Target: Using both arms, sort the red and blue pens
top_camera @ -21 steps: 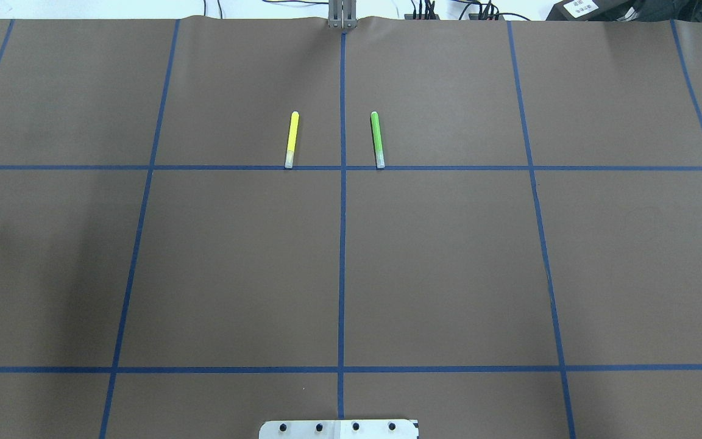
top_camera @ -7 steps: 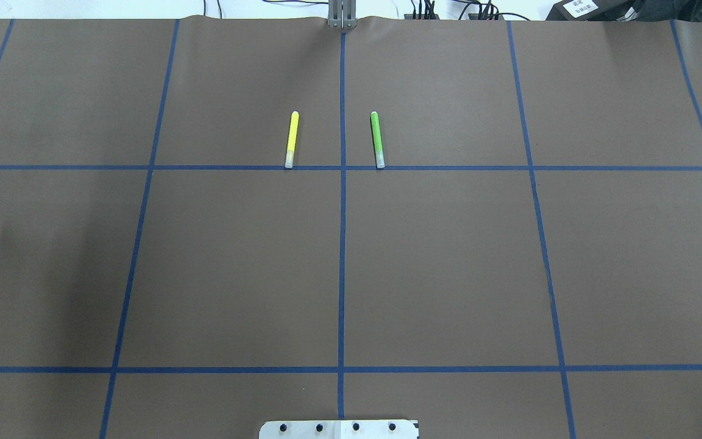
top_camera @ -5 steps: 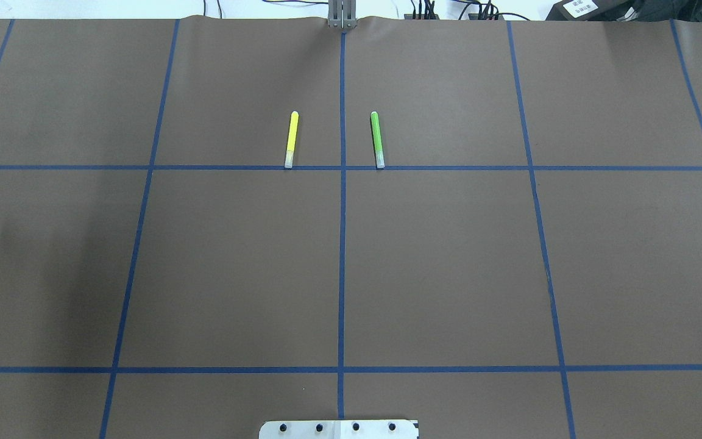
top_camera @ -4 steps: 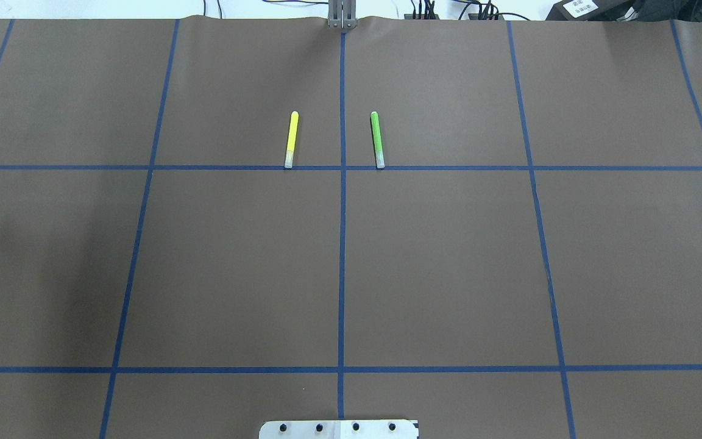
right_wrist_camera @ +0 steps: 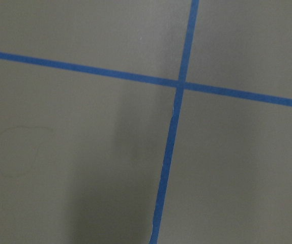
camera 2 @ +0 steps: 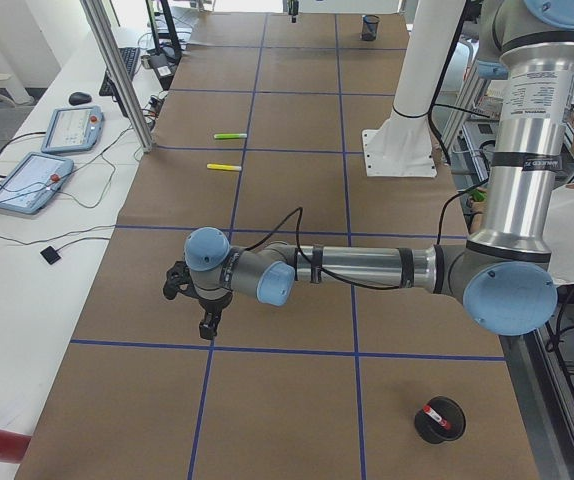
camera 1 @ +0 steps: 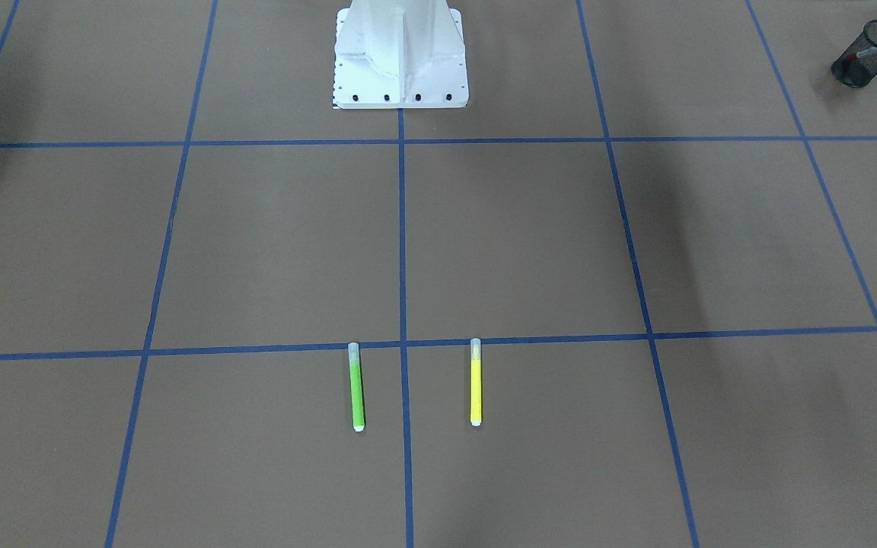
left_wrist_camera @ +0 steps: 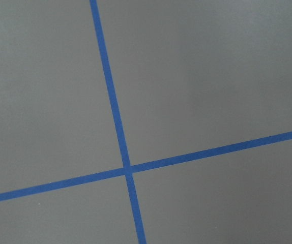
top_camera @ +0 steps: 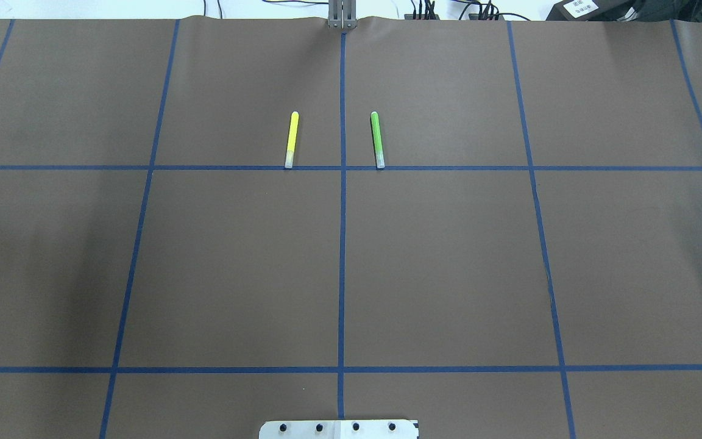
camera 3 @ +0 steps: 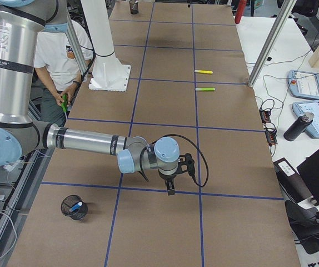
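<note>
Though neither wrist camera shows its own fingers, only taped crosses on the brown table (top_camera: 448,256), both pincers stand wide apart. Both show only from the side views.

- Left gripper (camera 2: 207,325): hangs fingers-down over the table, out on the operators' side, at the end of the outstretched left arm (camera 2: 367,268).
- Red pen (camera 2: 432,412): stands in the left-end cup (camera 2: 447,428), a black mesh pot. Its long axis is steeply tilted and its red cap rests on the rim. From the left gripper it lies back toward the robot's edge and further out toward the table's left end, well apart. The left arm is plainly the nearer one.
- Right gripper (camera 3: 169,189): mirrors this on the right arm (camera 3: 87,142), fingers down.
- Blue pen (camera 3: 77,206): leans in the right-end cup (camera 3: 68,210), again robot-ward and end-ward of its gripper. The right arm is nearer.
- Green marker (top_camera: 376,139) and yellow marker (top_camera: 291,139): lie flat mid-table, parallel, either side of the centre tape line, far from both grippers. Not task items.

Judgement: with each pen in its own cup, the sorting looks finished. Any coming move turns on clearing those cups, which sit between each gripper and the robot's side.
</note>
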Available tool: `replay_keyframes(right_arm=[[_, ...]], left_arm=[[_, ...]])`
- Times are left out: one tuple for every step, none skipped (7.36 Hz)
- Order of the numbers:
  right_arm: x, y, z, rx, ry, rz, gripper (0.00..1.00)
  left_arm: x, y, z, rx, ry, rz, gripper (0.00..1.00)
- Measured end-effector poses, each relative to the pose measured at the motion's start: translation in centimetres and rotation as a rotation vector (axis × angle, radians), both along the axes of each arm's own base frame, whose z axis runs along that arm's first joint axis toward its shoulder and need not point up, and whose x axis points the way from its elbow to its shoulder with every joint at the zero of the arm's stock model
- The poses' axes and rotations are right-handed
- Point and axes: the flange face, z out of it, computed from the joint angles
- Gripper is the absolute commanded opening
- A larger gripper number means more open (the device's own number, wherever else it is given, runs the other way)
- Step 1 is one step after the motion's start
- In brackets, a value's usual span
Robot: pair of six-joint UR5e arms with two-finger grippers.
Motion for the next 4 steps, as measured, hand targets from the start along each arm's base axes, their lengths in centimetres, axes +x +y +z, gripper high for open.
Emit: replay_keyframes(right_arm=[[0.3, -1.1, -0.3, -0.017, 0.021, -0.037, 1.0], [0.7, -1.9, -0.6, -0.025, 0.045, -0.052, 1.0], [0.9, -2.4, -0.8, -0.035, 0.059, -0.06, 1.0], [0.9, -2.7, -1.1, -0.049, 0.064, -0.062, 1.0]], left_arm=[[0.0, 0.1, 0.4, 0.003, -0.009, 0.021, 0.99], [-0.5, 0.2, 0.9, 0.012, -0.024, 0.056, 0.99], [-1.4, 0.5, 1.5, 0.002, -0.036, 0.085, 0.99], [-2.2, 0.7, 1.9, -0.026, -0.04, 0.098, 0.99]])
